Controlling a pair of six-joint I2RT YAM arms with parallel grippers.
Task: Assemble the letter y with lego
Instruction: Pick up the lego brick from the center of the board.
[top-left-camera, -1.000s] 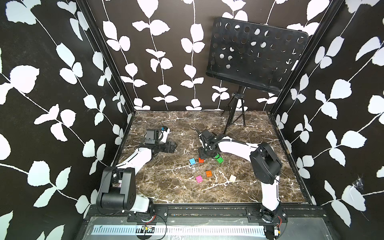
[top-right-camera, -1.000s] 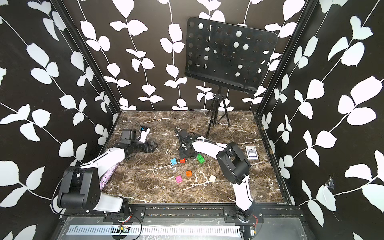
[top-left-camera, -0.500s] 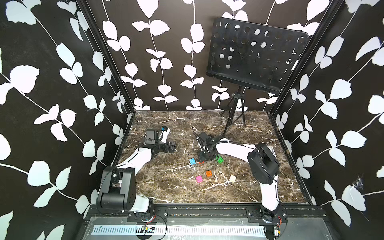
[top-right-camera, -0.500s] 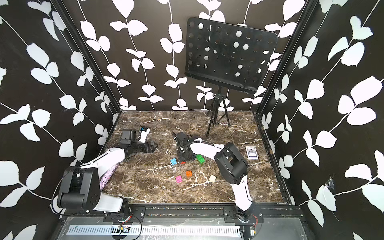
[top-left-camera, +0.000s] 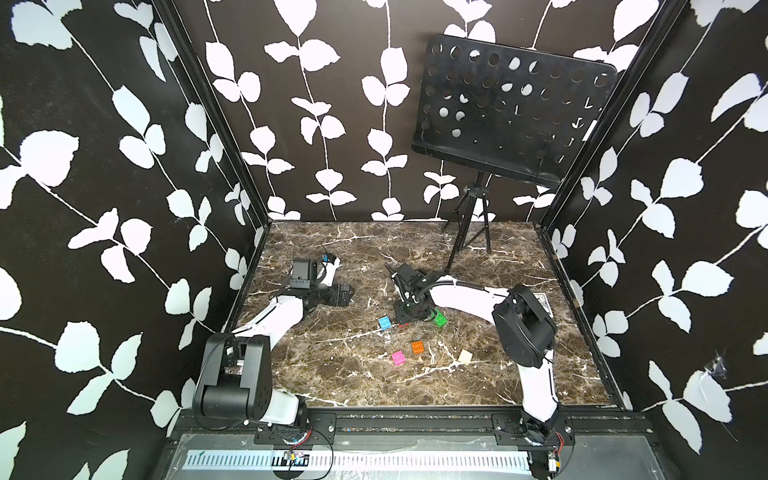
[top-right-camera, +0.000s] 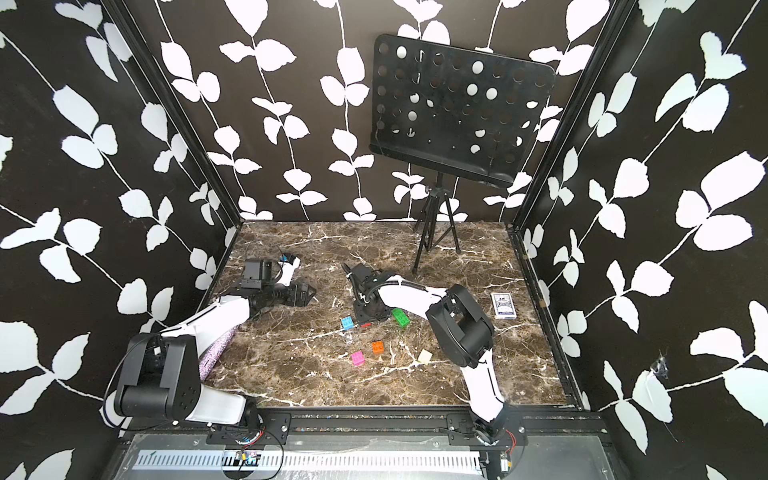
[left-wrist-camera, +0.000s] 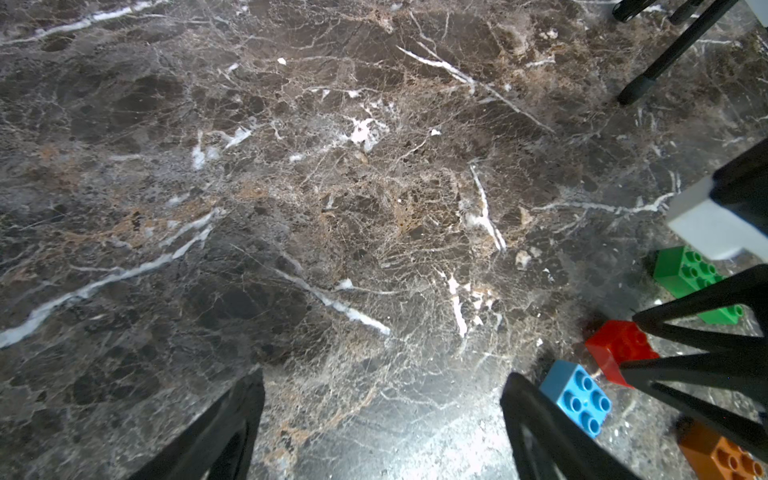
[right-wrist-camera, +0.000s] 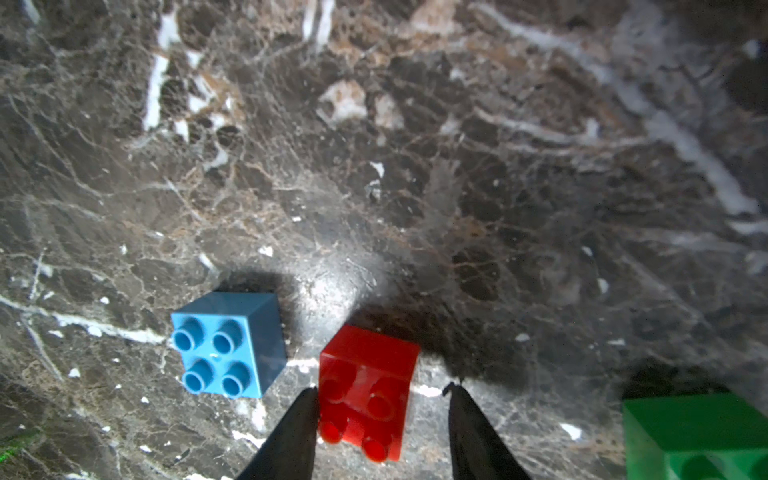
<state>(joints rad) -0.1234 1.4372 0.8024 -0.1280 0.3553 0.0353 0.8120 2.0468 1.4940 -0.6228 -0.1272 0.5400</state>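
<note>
My right gripper (right-wrist-camera: 381, 390) is lowered over a red-orange brick (right-wrist-camera: 368, 374) at mid-table. One finger touches the brick's side and the other stands a little off it, so the gripper is open. A blue brick (right-wrist-camera: 226, 343) lies just beside it, and the longer green brick (top-left-camera: 439, 318) lies on the gripper's other side. Nearer the front are an orange brick (top-left-camera: 417, 347), a pink brick (top-left-camera: 399, 358) and a cream brick (top-left-camera: 465, 356), all loose. My left gripper (left-wrist-camera: 384, 376) hovers open and empty at the left, short of the blue brick (left-wrist-camera: 577, 399). No joined letter y shows.
A black music stand (top-left-camera: 511, 112) on a tripod stands at the back right. A blue-and-white card box (top-right-camera: 503, 305) lies near the right wall, behind my right arm. Patterned walls close in three sides of the marble table (top-left-camera: 332, 382).
My right gripper has shifted left and down over the red-orange brick, and its jaws have narrowed a little. The left arm has stayed still.
</note>
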